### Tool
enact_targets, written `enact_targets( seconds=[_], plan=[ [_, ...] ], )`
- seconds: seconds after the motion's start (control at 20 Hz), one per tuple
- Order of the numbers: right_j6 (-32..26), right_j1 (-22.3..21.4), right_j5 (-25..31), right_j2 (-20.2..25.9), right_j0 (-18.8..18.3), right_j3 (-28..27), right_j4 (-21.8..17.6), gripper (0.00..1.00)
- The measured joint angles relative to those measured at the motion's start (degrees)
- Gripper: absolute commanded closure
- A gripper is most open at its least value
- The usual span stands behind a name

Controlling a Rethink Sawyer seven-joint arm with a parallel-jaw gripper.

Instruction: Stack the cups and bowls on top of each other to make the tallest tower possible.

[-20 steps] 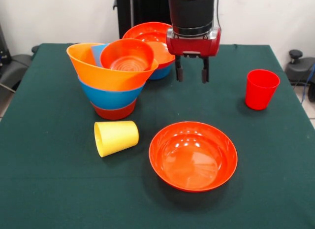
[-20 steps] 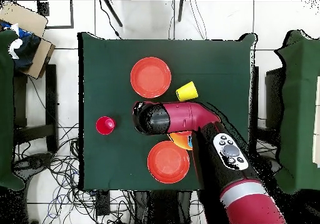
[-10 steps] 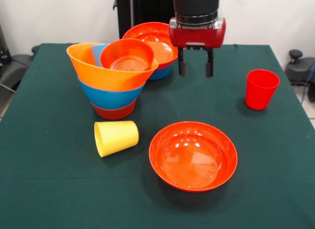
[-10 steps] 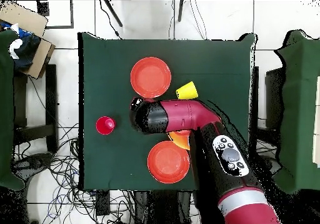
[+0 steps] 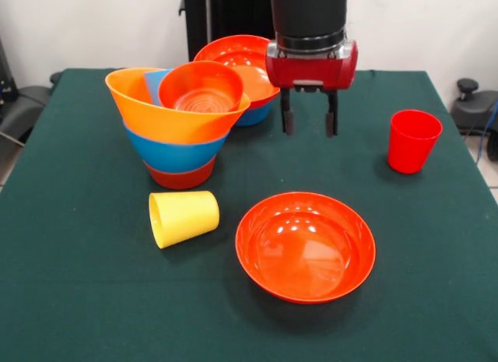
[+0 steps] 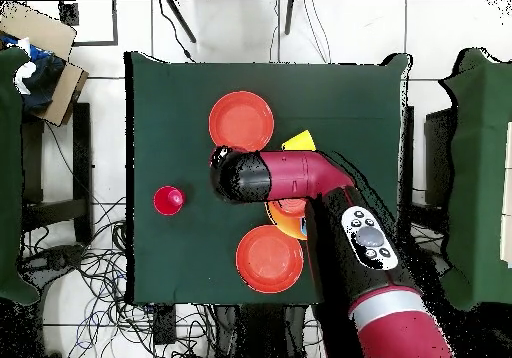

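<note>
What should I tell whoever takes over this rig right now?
Pincer: open, empty, hanging above the table between the tower and the red cup.
Done: orange, blue and red-orange bowls nested, with a small red-orange bowl on top.
Left: the yellow cup lying on its side, the upright red cup, the shallow red-orange bowl in front, and the far bowls behind the tower.

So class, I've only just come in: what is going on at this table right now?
A red and black robot arm hangs over the green table with its gripper open and empty, jaws apart, above bare cloth. To one side stands the tower: a small red-orange bowl inside a big orange one, over blue and red-orange bowls. Unstacked are a wide red-orange bowl, a yellow cup on its side and an upright red cup.
</note>
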Motion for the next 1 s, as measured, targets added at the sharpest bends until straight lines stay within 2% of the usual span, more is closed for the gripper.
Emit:
enact_targets(
  seconds=[0.6,1.0],
  plan=[
    [0.0,4.03,0.0,-0.02,0.25,-2.62,0.0,0.0],
    [0.0,4.83,0.0,-0.05,2.68,-4.19,0.33,0.0]
  ],
)
